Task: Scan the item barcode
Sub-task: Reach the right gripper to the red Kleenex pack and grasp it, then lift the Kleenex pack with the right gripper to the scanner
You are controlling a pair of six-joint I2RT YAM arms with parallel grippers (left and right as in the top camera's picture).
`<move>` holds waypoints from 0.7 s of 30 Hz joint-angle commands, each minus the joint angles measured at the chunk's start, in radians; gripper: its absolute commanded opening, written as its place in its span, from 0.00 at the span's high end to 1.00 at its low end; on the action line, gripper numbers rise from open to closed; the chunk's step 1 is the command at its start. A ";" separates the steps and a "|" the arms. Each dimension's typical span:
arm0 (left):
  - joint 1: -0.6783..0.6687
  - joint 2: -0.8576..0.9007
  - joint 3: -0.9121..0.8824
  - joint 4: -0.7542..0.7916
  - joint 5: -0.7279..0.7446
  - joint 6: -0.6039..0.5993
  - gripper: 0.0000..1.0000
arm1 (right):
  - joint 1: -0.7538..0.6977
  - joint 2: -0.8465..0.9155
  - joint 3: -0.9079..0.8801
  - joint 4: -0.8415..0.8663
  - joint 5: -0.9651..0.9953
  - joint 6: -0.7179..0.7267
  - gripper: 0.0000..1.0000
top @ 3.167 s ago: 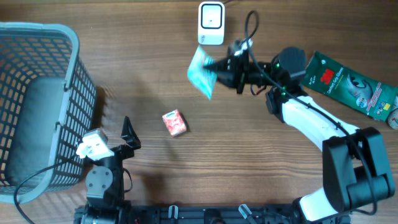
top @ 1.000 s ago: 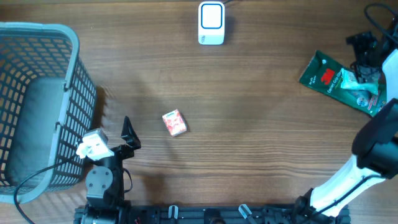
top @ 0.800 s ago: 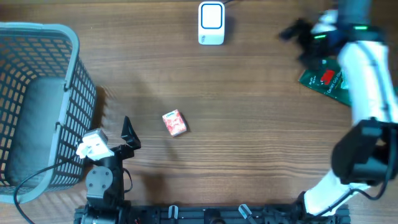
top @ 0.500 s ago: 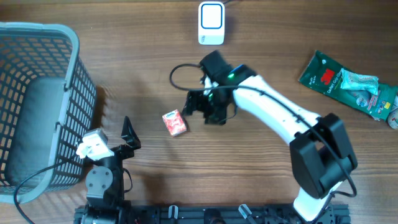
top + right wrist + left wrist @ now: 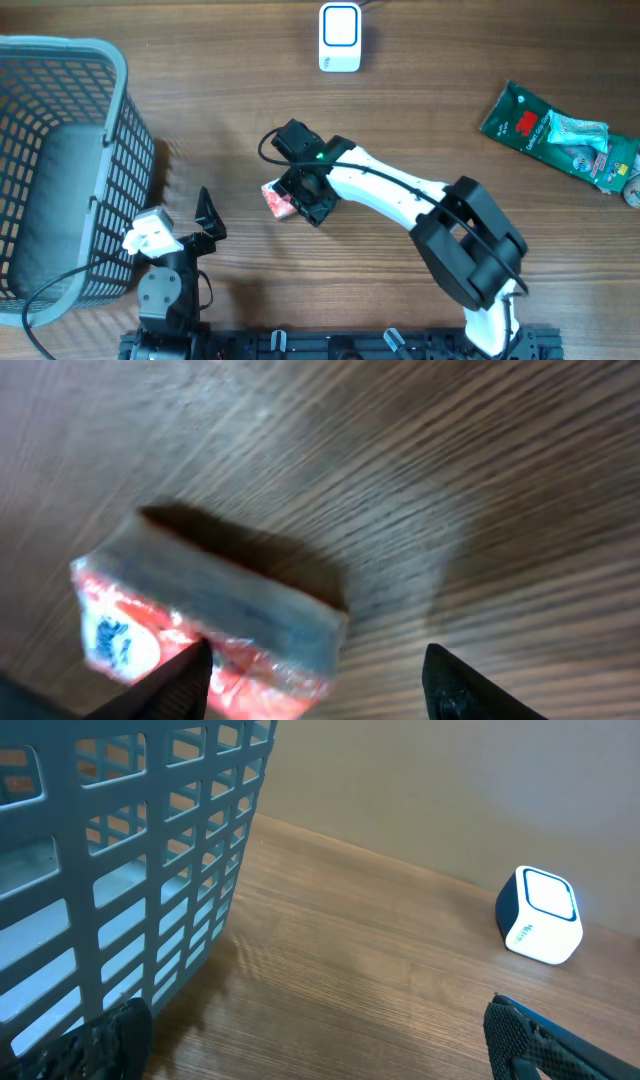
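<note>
right hand (image 5: 316, 672) sat low over the small red-and-white wrapped packet (image 5: 190, 625), jaws apart: one finger at the packet's edge, the other clear on bare wood. packet lay flat mid-way across the brown wooden desk (image 5: 450, 130), well apart from the white blue-sided scanner (image 5: 339, 38). judgement: centre the jaws across the packet before clamping; the wrap looked soft, so grip gently. left hand (image 5: 320, 1045) idle, jaws wide.
</note>
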 commanded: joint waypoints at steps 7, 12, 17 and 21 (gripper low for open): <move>0.006 -0.007 -0.003 0.002 -0.013 -0.005 0.00 | 0.001 0.083 -0.013 0.032 0.013 0.048 0.67; 0.006 -0.007 -0.003 0.002 -0.013 -0.005 0.00 | 0.001 0.112 -0.013 0.037 0.109 -0.050 0.96; 0.006 -0.007 -0.003 0.002 -0.013 -0.005 0.00 | -0.122 0.026 -0.011 -0.037 -0.280 -0.397 0.96; 0.006 -0.007 -0.003 0.002 -0.013 -0.005 0.00 | -0.320 -0.005 -0.012 -0.231 -0.998 -1.189 0.89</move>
